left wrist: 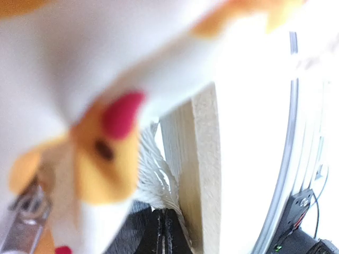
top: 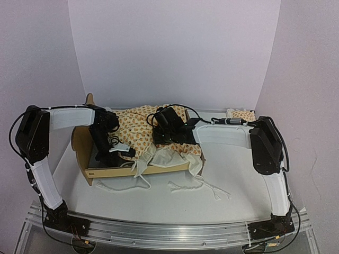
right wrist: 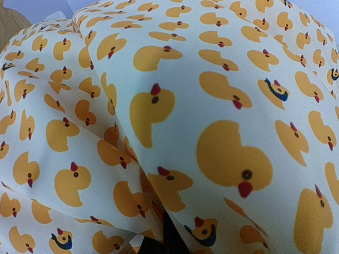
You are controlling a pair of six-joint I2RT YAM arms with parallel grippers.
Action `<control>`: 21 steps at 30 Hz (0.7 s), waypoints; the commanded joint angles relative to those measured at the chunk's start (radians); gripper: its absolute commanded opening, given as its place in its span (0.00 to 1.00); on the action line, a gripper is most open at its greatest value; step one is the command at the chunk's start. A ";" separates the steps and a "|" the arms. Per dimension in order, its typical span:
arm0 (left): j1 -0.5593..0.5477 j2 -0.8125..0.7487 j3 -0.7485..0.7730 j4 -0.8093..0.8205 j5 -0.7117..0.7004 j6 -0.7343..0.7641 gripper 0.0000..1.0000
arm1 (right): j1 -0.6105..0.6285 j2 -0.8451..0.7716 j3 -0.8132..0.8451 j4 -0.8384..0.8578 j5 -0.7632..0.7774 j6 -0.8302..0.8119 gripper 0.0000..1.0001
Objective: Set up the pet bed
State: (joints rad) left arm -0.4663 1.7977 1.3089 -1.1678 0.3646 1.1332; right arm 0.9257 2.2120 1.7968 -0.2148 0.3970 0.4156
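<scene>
Top external view. Shows bed (top: 106, 170) on counter (top: 233, 174), directly beneath both end effectors, with its headboard out past the left end effector (top: 121, 151) on the outer side. Shows duck-print cushion (top: 140, 127) heaped over the frame, under and between the two, crumpled rather than flat. Shows white ruffle (top: 159, 159) spilling over the near rail just below the right end effector (top: 163, 138), and loose ties (top: 204, 188) trailing onto the counter nearer the arm bases. Finds left end effector closed, at the white fringe inside the near rail, with the bed's dark base bare just beside it toward the headboard. Finds right end effector closed as well, pressed down into the cushion; cannot tell whether any fabric is caught in it. Shows pillow (top: 241, 114) well apart, beyond the right end effector on its outer side.

Left wrist: blurred cushion (left wrist: 106, 53) right against the lens, plywood rail of bed (left wrist: 204, 174) just beside, ruffle (left wrist: 153, 180) fringe against that rail. Right wrist: only cushion (right wrist: 159, 106) fabric, folded and creased.
</scene>
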 commanded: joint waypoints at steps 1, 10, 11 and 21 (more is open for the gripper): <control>-0.031 0.024 -0.010 -0.015 0.011 0.124 0.06 | -0.004 -0.063 -0.014 0.025 0.040 -0.003 0.00; -0.023 0.030 0.169 -0.165 0.128 0.142 0.47 | -0.004 -0.067 -0.019 0.025 0.037 -0.006 0.00; -0.018 0.034 0.200 -0.214 0.151 0.153 0.49 | -0.004 -0.063 -0.018 0.025 0.035 -0.003 0.00; -0.009 -0.028 0.190 -0.256 0.201 0.169 0.53 | -0.004 -0.054 0.007 0.026 0.008 -0.004 0.00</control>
State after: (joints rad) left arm -0.4796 1.8320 1.4969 -1.3094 0.4971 1.2847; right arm 0.9257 2.2047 1.7836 -0.2104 0.4032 0.4160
